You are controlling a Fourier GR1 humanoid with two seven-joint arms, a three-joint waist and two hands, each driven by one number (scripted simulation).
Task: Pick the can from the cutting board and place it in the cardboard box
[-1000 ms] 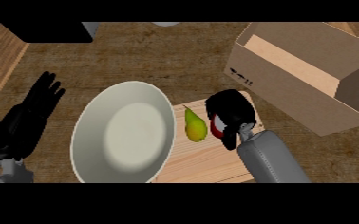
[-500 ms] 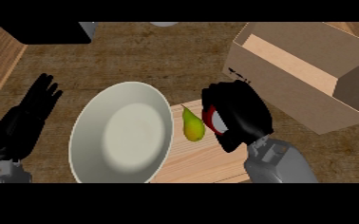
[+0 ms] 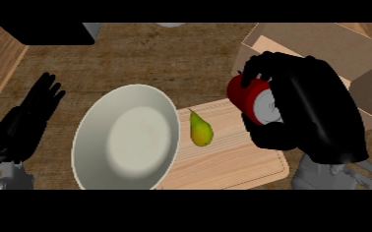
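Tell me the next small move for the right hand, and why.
Probably carry the can up and right in view, over the cardboard box. The right hand has its fingers curled round the can, which shows beside the box's near wall, not yet inside.

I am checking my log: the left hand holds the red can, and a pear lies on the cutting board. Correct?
No. The head view shows the right hand curled round the red can; the left hand rests open. The pear part is right.
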